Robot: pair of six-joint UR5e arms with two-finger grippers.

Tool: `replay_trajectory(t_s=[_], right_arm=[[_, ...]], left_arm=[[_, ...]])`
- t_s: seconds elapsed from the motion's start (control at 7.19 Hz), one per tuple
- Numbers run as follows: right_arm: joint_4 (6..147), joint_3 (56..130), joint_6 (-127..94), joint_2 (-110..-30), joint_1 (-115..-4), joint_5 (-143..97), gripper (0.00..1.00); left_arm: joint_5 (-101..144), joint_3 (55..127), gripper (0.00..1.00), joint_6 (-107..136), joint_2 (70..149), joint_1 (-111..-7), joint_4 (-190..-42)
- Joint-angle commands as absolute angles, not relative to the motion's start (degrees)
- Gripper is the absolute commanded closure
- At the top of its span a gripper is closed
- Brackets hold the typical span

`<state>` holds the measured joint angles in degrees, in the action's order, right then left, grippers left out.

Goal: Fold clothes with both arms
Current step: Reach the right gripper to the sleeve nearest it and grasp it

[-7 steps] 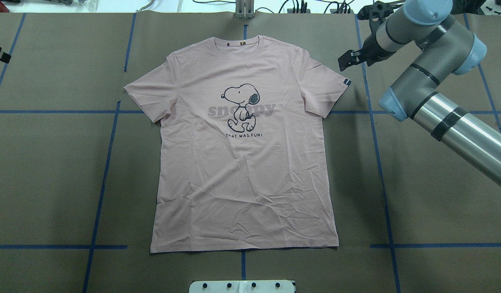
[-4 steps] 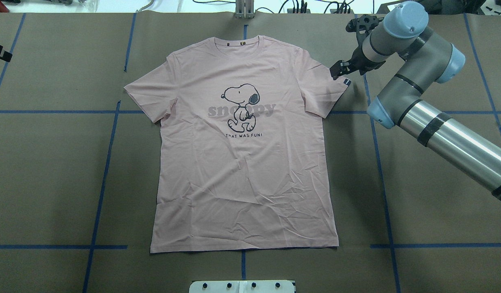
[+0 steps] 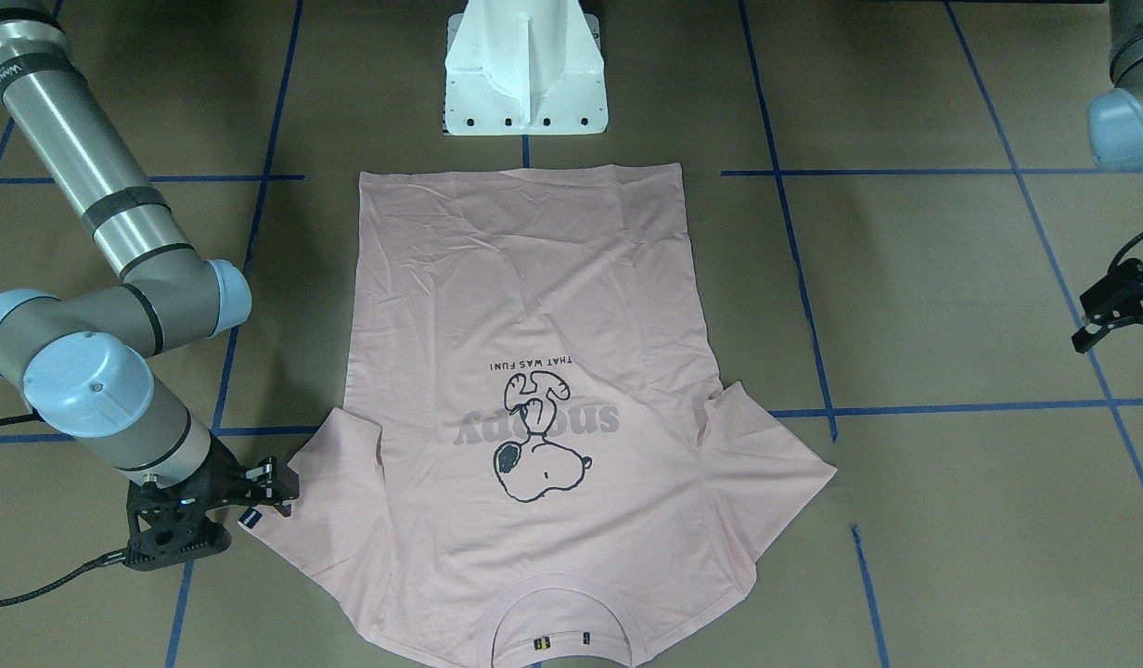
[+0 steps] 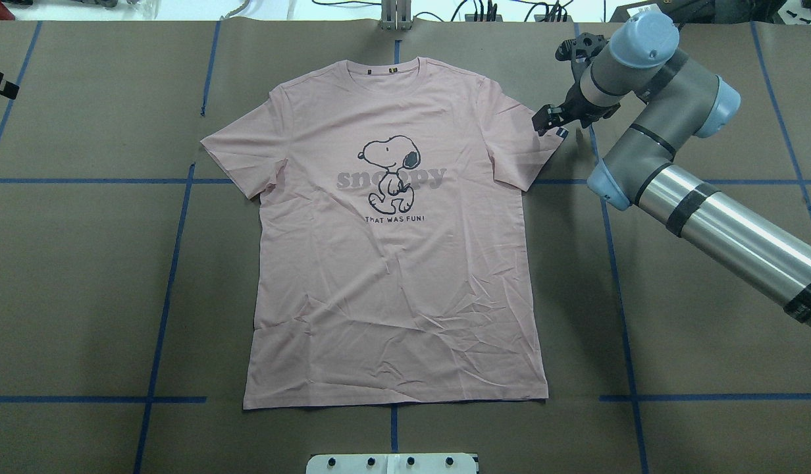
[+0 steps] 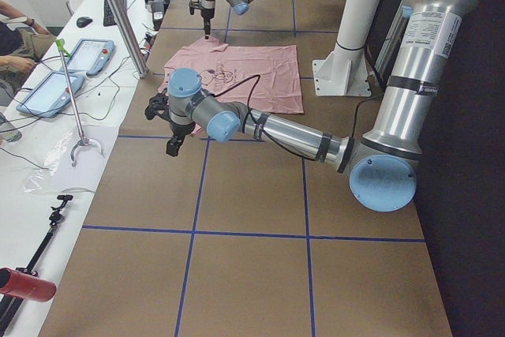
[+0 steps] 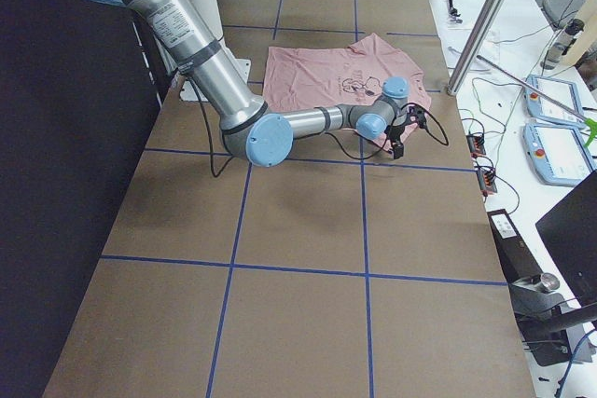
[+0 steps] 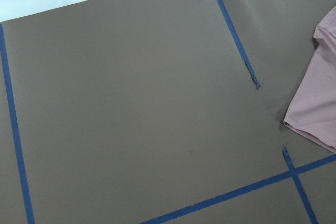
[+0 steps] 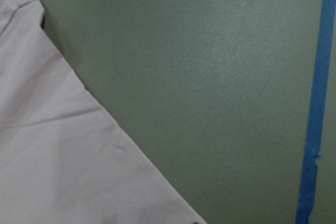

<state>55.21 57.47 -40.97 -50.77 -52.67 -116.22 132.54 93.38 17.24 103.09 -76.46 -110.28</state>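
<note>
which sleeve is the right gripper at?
The sleeve with the small dark hem tag, on the robot's right; right gripper sits at its tip. The untagged sleeve has no gripper near.

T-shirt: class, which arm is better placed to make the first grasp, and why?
Right. The right gripper is at a sleeve tip of the T-shirt; the left gripper is far off to the side, clear of it.

Brown paper-covered table [image 4: 83,276], blue tape grid lines [image 4: 83,399], white pedestal base [image 3: 525,79], two tablets [image 5: 47,92] on white side bench [image 5: 24,226]

Right tool [image 3: 276,489] sits at the pink T-shirt [image 3: 525,306] sleeve's tip.
</note>
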Motion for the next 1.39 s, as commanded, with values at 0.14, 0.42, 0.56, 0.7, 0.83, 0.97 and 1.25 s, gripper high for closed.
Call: replay_trajectory(t_s=[0.14,0.42,0.56,0.7,0.83,0.97,1.25], right_arm=[[55.2,57.1,-41.0,-50.5,-52.6,-116.5,0.51],[55.3,57.4,-39.3,-50.7,-52.6,-116.6,0.97],[55.3,57.6,-38.9,-50.7,-52.6,-116.6,1.0],[55.2,58.4,-39.1,-50.5,-52.6,-116.8,1.0],[55.1,60.1,-39.5,-50.5,-52.8,-117.4,1.0],[55.0,61.8,-39.5,-50.5,-52.8,-119.4,1.0],[55.1,66.3,-40.3,-49.8,-52.6,-120.6,1.0]], left_arm=[[132.6,94.0,0.0,17.3,103.0,-76.5,-110.2],[132.5,94.0,0.0,17.3,102.9,-76.6,-110.2],[132.5,94.0,0.0,17.3,102.9,-76.6,-110.1],[132.5,94.0,0.0,17.3,102.9,-76.6,-110.1],[132.5,94.0,0.0,17.3,102.9,-76.5,-110.1],[132.5,94.0,0.0,17.3,102.9,-76.6,-110.1],[132.5,93.8,0.0,17.3,102.8,-76.6,-110.1]])
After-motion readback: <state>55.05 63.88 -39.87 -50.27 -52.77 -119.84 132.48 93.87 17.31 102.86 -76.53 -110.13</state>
